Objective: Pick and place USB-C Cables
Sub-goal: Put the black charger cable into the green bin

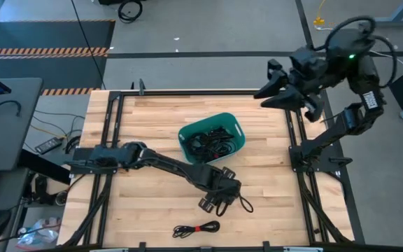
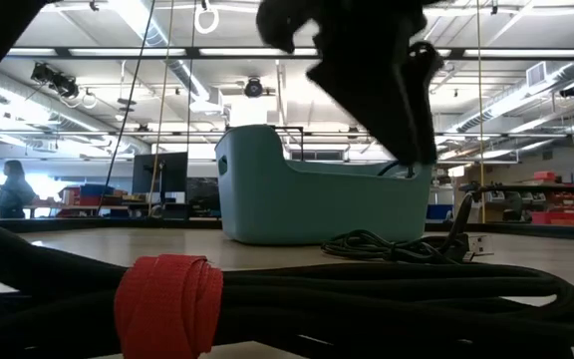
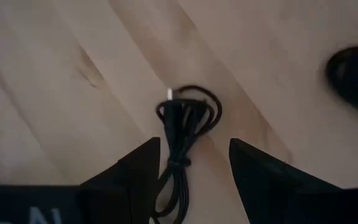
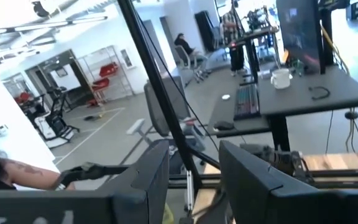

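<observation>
While the left gripper (image 3: 194,165) is being held, jaws spread, over a loose cable (image 3: 185,121) on the tabletop (image 1: 145,119) near the teal bin (image 1: 212,138), closing should be centred on the bundle; right gripper (image 1: 275,87) is being parked apart, jaws spread.

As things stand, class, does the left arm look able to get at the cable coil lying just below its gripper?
Probably yes. The left gripper hangs open right over the cable coil, its fingers either side of the cable's tail, with only bare table around it and nothing in between.

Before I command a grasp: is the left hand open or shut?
Open. The left hand shows a clear gap between its fingers, with the black cable lying on the table between them.
</observation>
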Controlling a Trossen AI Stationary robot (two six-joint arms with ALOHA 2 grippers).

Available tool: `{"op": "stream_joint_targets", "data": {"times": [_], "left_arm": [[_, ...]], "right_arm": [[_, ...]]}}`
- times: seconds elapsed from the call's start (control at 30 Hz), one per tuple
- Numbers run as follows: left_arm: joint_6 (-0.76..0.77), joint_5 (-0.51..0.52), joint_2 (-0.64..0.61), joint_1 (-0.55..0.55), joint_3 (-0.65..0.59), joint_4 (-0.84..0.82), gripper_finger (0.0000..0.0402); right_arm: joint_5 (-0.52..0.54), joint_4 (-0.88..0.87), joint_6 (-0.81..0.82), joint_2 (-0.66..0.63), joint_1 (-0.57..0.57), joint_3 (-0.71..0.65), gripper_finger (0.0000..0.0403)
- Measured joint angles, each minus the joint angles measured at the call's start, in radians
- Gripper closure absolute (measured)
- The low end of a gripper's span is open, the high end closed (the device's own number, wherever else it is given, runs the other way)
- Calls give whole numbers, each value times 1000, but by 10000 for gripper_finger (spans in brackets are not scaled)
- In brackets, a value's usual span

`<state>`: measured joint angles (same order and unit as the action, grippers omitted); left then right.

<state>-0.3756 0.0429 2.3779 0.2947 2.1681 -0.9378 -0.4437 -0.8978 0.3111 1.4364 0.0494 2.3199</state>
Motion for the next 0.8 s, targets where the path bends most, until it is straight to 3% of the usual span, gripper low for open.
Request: {"op": "stream_joint_targets", "data": {"times": [0.57,0.67,0.8], "left_arm": [[-23,60,123,-31,3,-27,210],[8,56,123,-35,3,-30,244],[23,48,124,-37,2,-33,330]], "right_arm": [[7,2,0,-22,-2,0,257],[8,7,0,-18,-2,0,257],[36,7,0,-15,-2,0,257]]}}
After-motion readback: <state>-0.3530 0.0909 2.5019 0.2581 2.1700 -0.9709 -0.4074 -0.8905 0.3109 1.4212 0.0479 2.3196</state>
